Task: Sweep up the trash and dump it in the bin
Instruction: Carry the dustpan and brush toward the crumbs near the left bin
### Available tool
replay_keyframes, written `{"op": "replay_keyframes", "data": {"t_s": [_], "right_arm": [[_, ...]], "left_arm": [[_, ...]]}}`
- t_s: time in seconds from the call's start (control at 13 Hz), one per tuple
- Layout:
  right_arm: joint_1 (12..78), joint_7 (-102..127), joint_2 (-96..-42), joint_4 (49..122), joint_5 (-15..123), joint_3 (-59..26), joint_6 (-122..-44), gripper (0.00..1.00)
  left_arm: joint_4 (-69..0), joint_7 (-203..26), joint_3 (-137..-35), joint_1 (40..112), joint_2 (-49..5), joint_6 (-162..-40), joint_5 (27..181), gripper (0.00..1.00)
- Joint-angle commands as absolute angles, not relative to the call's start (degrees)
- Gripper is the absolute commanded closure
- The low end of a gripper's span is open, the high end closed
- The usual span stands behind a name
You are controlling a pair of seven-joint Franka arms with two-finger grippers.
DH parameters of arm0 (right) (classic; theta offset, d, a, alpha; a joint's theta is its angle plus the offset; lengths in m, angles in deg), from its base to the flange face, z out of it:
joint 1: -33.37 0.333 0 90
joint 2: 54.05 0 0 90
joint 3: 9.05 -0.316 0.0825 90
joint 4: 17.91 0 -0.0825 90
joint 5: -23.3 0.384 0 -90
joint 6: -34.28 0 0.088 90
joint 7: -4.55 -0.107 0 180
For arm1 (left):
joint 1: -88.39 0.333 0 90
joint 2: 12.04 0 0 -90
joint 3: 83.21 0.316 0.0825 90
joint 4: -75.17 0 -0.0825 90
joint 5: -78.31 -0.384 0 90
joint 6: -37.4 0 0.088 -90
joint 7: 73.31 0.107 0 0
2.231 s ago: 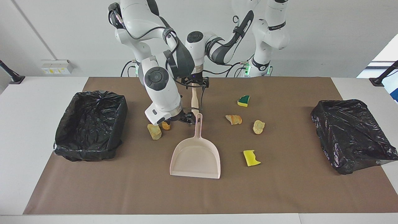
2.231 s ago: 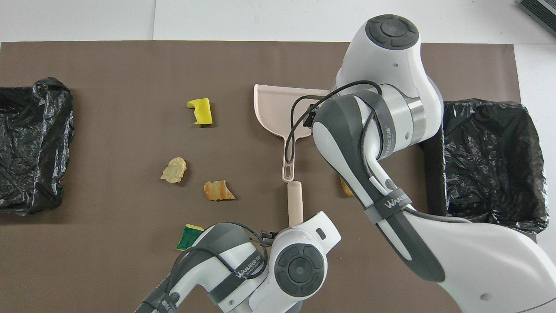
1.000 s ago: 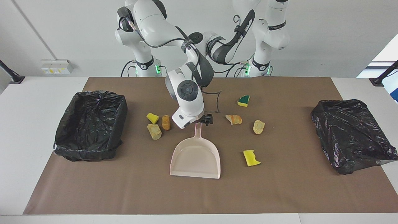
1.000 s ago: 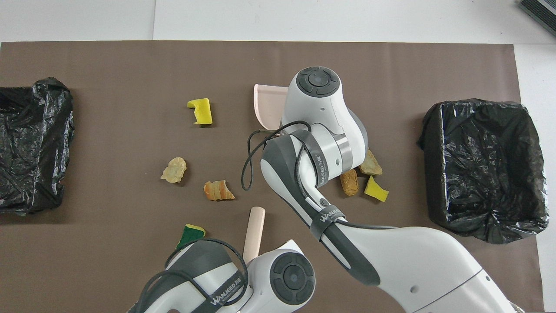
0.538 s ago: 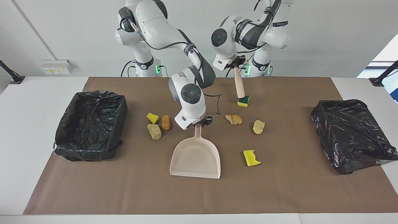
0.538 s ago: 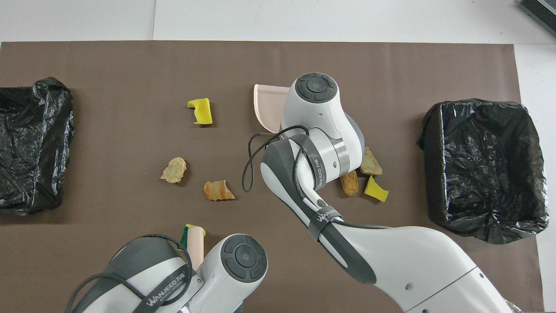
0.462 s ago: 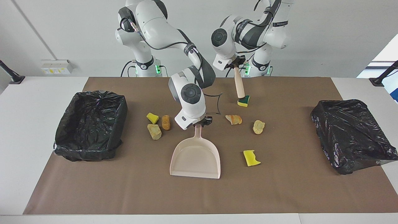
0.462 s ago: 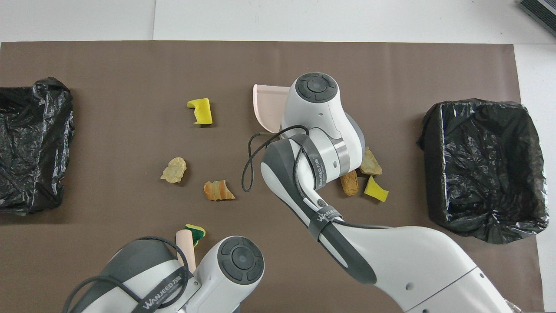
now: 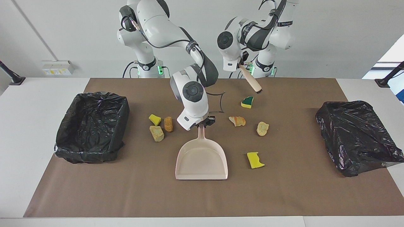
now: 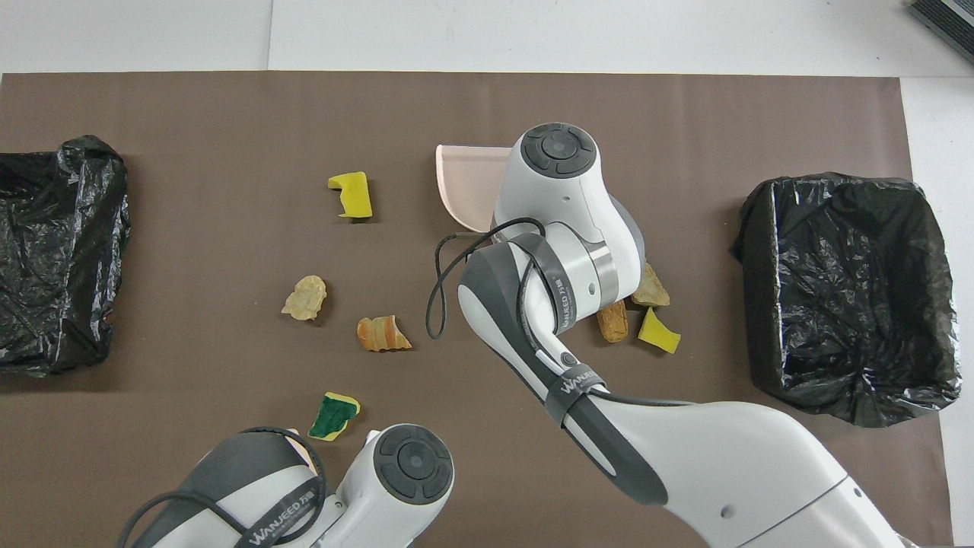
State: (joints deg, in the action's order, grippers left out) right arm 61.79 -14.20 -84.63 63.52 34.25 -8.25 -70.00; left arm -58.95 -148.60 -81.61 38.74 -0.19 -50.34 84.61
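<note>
My right gripper (image 9: pixel 204 123) is shut on the handle of the beige dustpan (image 9: pixel 202 161), which lies flat on the brown mat with its mouth away from the robots; its corner shows in the overhead view (image 10: pixel 460 186). My left gripper (image 9: pixel 240 64) is shut on the beige brush (image 9: pixel 251 81) and holds it tilted in the air over the green-yellow sponge (image 9: pixel 247 101). Trash on the mat: a yellow scrap (image 9: pixel 154 119), an orange-brown chunk (image 9: pixel 168 124) and a tan chunk (image 9: pixel 157 133) beside the pan handle; a bread piece (image 9: pixel 237 120), a tan chunk (image 9: pixel 262 128) and a yellow sponge (image 9: pixel 255 160).
A bin lined with a black bag (image 9: pixel 91 126) stands at the right arm's end of the mat. Another black-bagged bin (image 9: pixel 356 137) stands at the left arm's end. In the overhead view both arms hide their grippers.
The left arm has pulled back and lifted the brush, then tilted it up off the green-yellow sponge. The right gripper took the dustpan handle and nudged the pan slightly toward the left arm's end.
</note>
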Motion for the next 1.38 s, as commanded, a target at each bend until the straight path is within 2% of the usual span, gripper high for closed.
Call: {"op": "replay_keyframes", "data": {"t_s": [0.0, 0.31, 0.46, 0.62, 0.77, 1.0, 1.31], "right_arm": [[59.7, -3.8, -78.5, 67.2, 33.6, -8.4, -67.5, 1.00], [58.1, 20.9, -68.1, 79.8, 26.7, -8.4, -66.2, 1.00], [61.4, 24.3, -64.0, 87.0, 21.3, -8.5, -69.8, 1.00], [61.1, 36.0, -61.4, 93.2, 20.7, -8.5, -74.8, 1.00], [60.2, 45.8, -60.6, 95.6, 20.6, -8.5, -75.4, 1.00], [60.7, 47.7, -60.3, 97.0, 19.9, -8.5, -74.8, 1.00], [61.0, 49.3, -59.4, 99.1, 16.2, -8.5, -74.6, 1.00]], "left_arm": [[-63.0, -154.9, -82.0, 40.1, 0.6, -58.5, 88.3, 1.00], [-61.5, -153.9, -82.0, 45.7, -3.2, -66.6, 88.8, 1.00], [-57.8, -149.9, -82.0, 49.3, -6.5, -68.2, 88.7, 1.00], [-55.4, -147.1, -81.9, 50.9, -8.6, -71.0, 88.6, 1.00], [-53.0, -145.0, -81.7, 52.8, -10.5, -72.5, 88.3, 1.00], [-47.7, -140.4, -81.7, 55.3, -13.5, -69.7, 87.8, 1.00], [-46.5, -129.5, -81.8, 54.6, -12.6, -59.8, 83.9, 1.00]]}}
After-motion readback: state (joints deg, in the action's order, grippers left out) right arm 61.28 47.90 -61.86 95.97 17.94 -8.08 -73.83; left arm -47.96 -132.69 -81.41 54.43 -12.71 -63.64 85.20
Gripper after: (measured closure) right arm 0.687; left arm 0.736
